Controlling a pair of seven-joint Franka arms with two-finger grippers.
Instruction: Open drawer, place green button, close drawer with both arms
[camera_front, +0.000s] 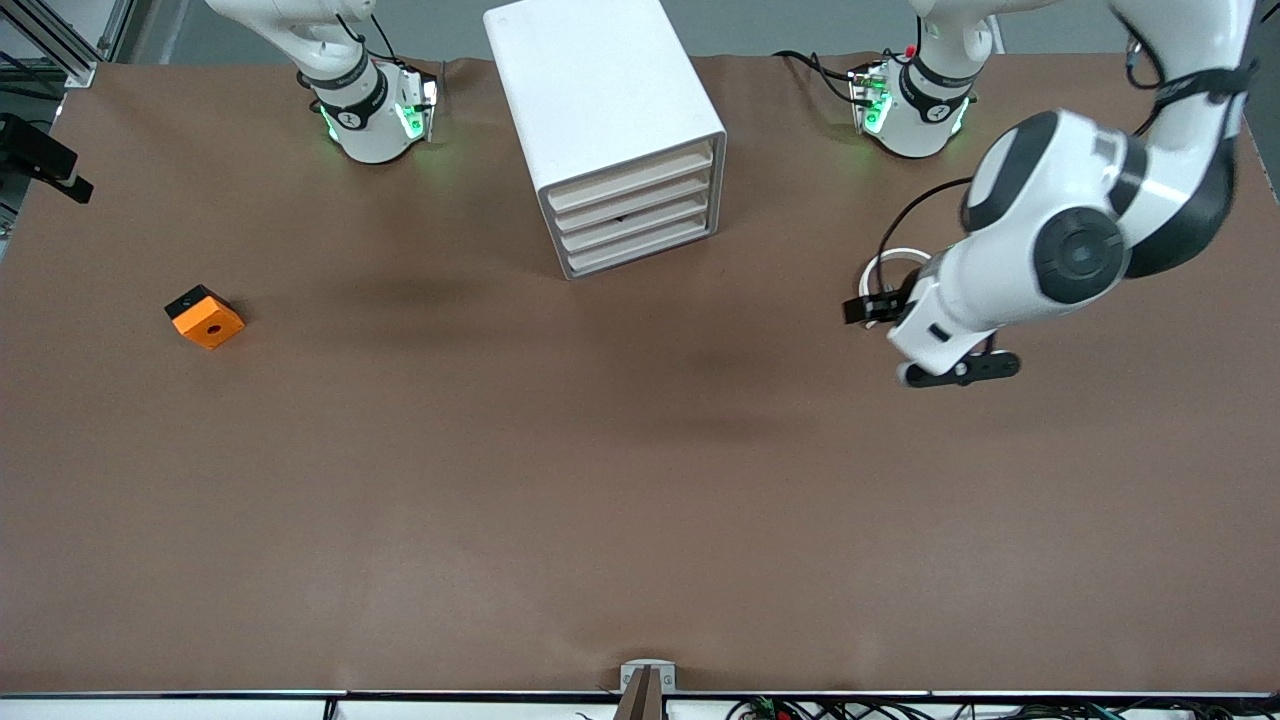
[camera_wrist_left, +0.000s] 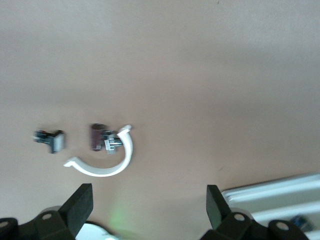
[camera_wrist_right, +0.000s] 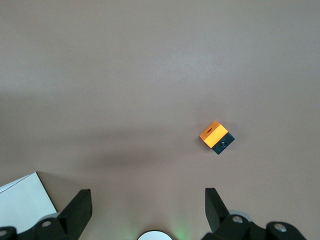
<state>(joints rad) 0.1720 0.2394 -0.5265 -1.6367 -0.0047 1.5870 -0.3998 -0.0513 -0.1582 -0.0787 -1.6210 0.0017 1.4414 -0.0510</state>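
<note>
Hovering apart-jawed: left gripper (camera_wrist_left: 145, 210) over white ring (camera_wrist_left: 102, 160) and small parts, right gripper (camera_wrist_right: 145, 210) over bare table (camera_front: 500, 480).

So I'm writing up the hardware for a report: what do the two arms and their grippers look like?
Both arms are glossy white with rounded links, dark grey to black joint bands, and green lights at the bases. Black cables run along the left arm and by the right arm. The left gripper and right gripper each have two black, wedge-shaped fingers.
</note>
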